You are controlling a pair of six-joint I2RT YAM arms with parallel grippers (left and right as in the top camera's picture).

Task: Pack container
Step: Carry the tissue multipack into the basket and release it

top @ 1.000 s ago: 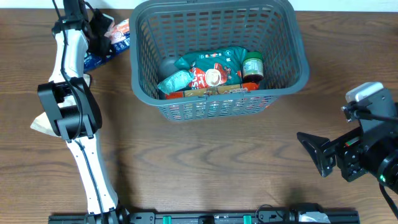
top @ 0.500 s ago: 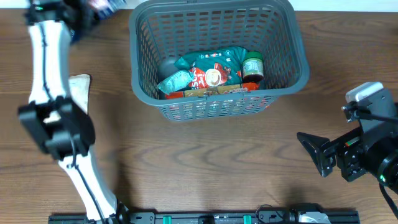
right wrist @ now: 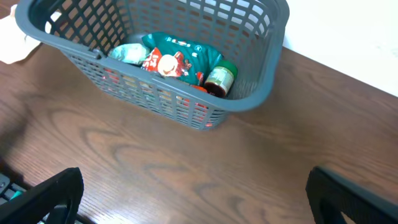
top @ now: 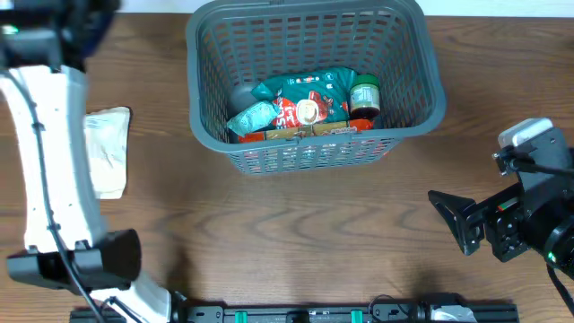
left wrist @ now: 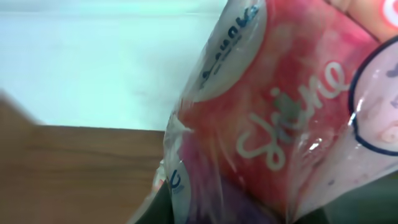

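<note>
The container (top: 434, 82), a dark grey lattice basket, stands at the table's far middle and also shows in the right wrist view (right wrist: 264, 93). In it lie a teal packet (top: 309, 90), a green-lidded jar (top: 364, 95) and red packets. My left gripper (left wrist: 249, 214) is shut on a pink and red plastic packet (left wrist: 292, 118) that fills the left wrist view. In the overhead view that gripper is at the top left edge (top: 90, 16), left of the basket, and the packet is out of view there. My right gripper (top: 448, 217) is open and empty at the right, near the front.
A white packet (top: 108, 151) lies flat on the wooden table left of the basket; its corner shows in the right wrist view (right wrist: 12, 37). The left arm's white link (top: 54, 170) stretches along the table's left side. A white wall lies beyond the far edge.
My left arm has swung up and to the left, carrying the pink packet off the table's far left corner and out of the overhead view. The white packet is now uncovered. The right arm is still.
</note>
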